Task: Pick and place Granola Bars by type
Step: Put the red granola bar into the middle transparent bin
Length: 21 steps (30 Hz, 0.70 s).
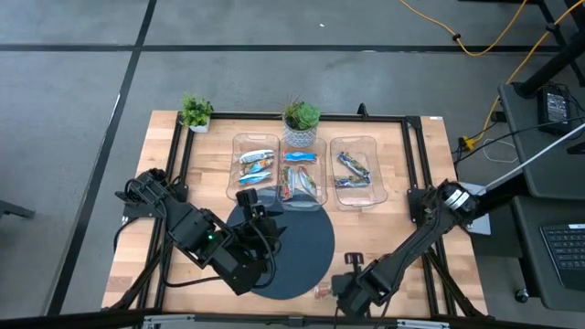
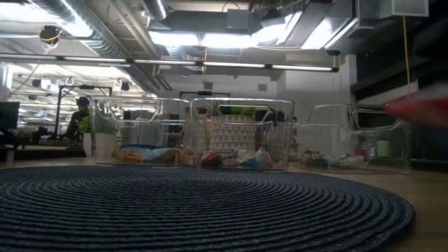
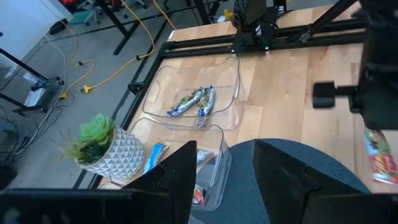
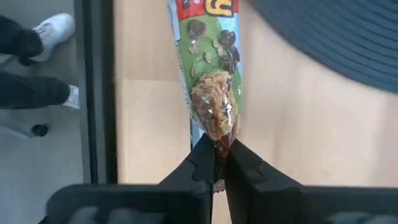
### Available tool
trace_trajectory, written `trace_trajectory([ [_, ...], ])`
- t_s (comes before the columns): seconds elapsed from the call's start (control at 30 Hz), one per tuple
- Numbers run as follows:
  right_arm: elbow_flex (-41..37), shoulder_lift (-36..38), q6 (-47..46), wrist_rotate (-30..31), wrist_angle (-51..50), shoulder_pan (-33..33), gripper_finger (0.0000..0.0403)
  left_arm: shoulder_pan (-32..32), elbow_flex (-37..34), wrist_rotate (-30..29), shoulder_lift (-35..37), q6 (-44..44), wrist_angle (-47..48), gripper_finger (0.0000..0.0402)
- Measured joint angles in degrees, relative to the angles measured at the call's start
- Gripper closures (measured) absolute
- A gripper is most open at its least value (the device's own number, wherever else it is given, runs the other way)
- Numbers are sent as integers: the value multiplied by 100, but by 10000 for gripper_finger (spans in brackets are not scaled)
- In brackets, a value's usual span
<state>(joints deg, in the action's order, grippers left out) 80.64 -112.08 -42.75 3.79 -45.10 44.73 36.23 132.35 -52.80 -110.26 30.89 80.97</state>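
Three clear bins stand at the far side of a dark round mat [image 1: 292,242]. The left bin [image 1: 254,167] holds light blue-white bars, the middle bin [image 1: 300,178] orange-red multicoloured bars [image 2: 234,159], the right bin [image 1: 355,171] dark blue bars [image 3: 196,102]. My right gripper [image 1: 343,288] is at the table's near edge, just off the mat, shut on one orange-red multicoloured bar [image 4: 211,81]. My left gripper [image 3: 224,180] is open over the mat's far left part [image 1: 249,206], short of the bins, and holds nothing. My right gripper pinches the multicoloured bar by its end seal [image 4: 219,144] between the two fingertips [image 4: 202,165]. The bar sticks out straight ahead of the fingers, toward the table's left [image 1: 322,292]. In the low view it shows as a red blur [image 2: 420,108] above table height, lifted clear.
Two potted plants stand at the far edge, one small at the far left [image 1: 195,112], one in a patterned pot [image 1: 300,123] behind the middle bin. A black frame rail [image 4: 99,93] runs along the table's edge. A person's shoes [image 4: 37,31] stand on the floor beside it.
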Motion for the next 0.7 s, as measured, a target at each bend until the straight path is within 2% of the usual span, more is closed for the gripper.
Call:
trace_trajectory([
  [0.3, 8, 795, -370, 284, -1014, 0, 384, 0, 0, 32, 0, 152, 7, 255],
  [0.53, 11, 1293, -498, 315, -1266, -83, 382, 0, 0, 97, 0, 298, 4, 255],
  [0.7, 11, 1626, -346, 426, -1297, -288, 385, -88, 2, 368, -55, 302, -52, 254],
])
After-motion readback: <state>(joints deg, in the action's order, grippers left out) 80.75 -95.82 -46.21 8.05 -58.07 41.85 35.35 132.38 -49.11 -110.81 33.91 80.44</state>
